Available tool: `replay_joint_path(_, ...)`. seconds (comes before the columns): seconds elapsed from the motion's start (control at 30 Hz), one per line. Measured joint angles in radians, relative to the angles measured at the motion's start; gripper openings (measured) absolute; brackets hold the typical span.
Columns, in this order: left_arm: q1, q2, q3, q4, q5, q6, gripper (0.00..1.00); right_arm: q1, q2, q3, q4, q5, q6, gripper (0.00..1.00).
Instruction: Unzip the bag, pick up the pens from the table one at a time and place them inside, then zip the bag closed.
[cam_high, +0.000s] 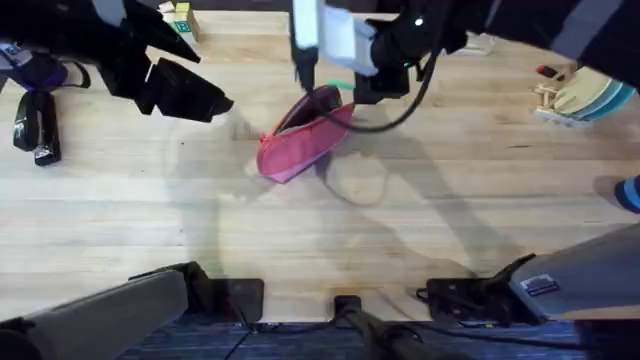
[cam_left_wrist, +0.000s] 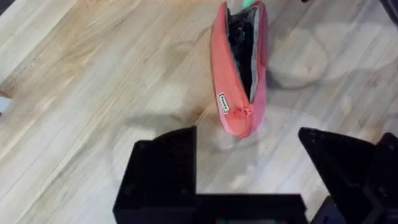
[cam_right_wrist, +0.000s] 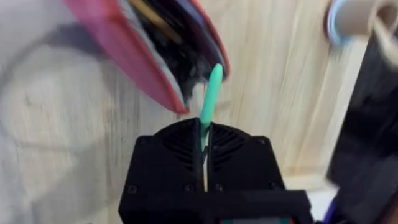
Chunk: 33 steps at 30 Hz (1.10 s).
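The bag (cam_left_wrist: 239, 68) lies unzipped; the right gripper (cam_right_wrist: 205, 140) pinches a green pen (cam_right_wrist: 211, 93) at its mouth, the left gripper (cam_left_wrist: 249, 168) is open; zipping remains.

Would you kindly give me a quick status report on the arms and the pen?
Right gripper shut on green pen, tip at the open mouth of the bag. Left gripper open, short of the bag's near end. Nothing blocking.
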Motion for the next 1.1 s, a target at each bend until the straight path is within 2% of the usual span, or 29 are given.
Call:
replay_joint_path(0.27,0.000,0.000,0.000,0.000,-0.040,0.000,0.993,0.078,0.000,0.000,0.000,-0.034,-0.226,0.032)
replay_joint_path(0.5,0.000,0.000,0.000,0.000,-0.075,0.000,0.993,0.107,0.000,0.000,0.006,-0.043,-0.388,0.032)
replay_joint_path(0.77,0.000,0.000,0.000,-0.003,-0.088,0.000,0.993,0.119,0.051,0.000,0.072,-0.045,-0.468,0.032)
replay_joint_path(0.87,0.000,0.000,0.000,-0.041,-0.091,0.039,0.993,0.138,0.069,0.000,0.070,-0.046,-0.475,0.032)
replay_joint_path(1.1,0.000,0.000,0.000,-0.096,-0.098,0.203,0.995,0.174,0.081,0.000,0.079,-0.067,-0.478,0.032)
